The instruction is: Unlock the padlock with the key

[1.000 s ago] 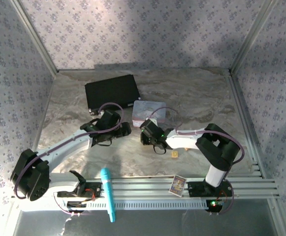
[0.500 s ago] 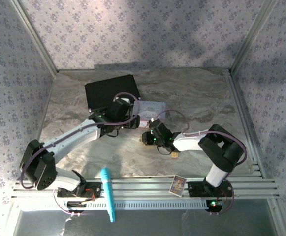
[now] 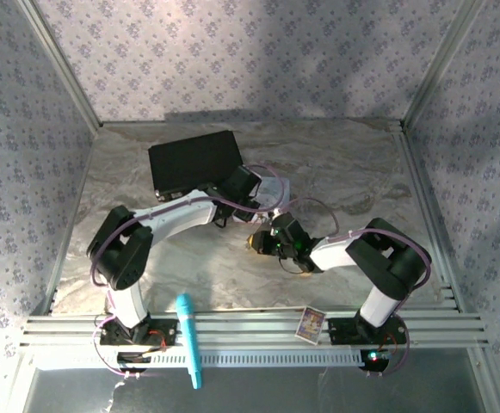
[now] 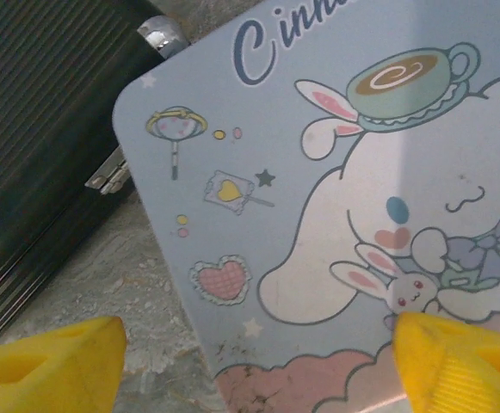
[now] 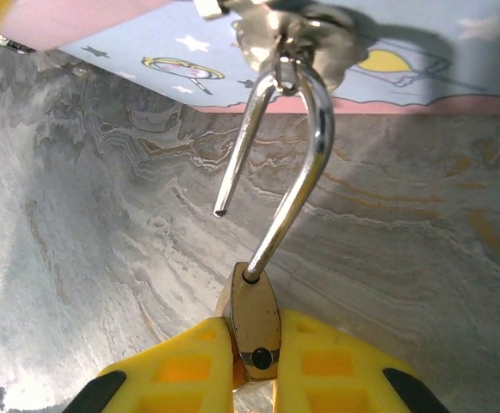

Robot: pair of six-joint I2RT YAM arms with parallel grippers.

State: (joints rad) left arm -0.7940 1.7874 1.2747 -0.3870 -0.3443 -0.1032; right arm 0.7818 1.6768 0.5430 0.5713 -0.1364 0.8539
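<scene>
My right gripper (image 5: 256, 354) is shut on the brass body of the padlock (image 5: 254, 323), pinched between the two yellow fingers. The padlock's silvery shackle (image 5: 305, 163) stands open, its free end loose in the air, and its loop hangs through the metal hasp (image 5: 291, 30) on the pastel tin's side. From above, the right gripper (image 3: 267, 242) sits just in front of the tin (image 3: 273, 184). My left gripper (image 4: 258, 370) hovers open over the tin's cartoon lid (image 4: 318, 215), its yellow fingertips (image 4: 52, 361) wide apart and empty. The key is out of view.
A black ribbed case (image 3: 194, 159) lies behind and left of the tin, and its latch (image 4: 108, 172) is close to the tin's corner. A teal pen (image 3: 188, 340) and a small card (image 3: 311, 323) rest on the front rails. Patterned walls enclose the table.
The left arm has swung right, from left of the tin to over its lid. The right gripper has closed further on the padlock.
</scene>
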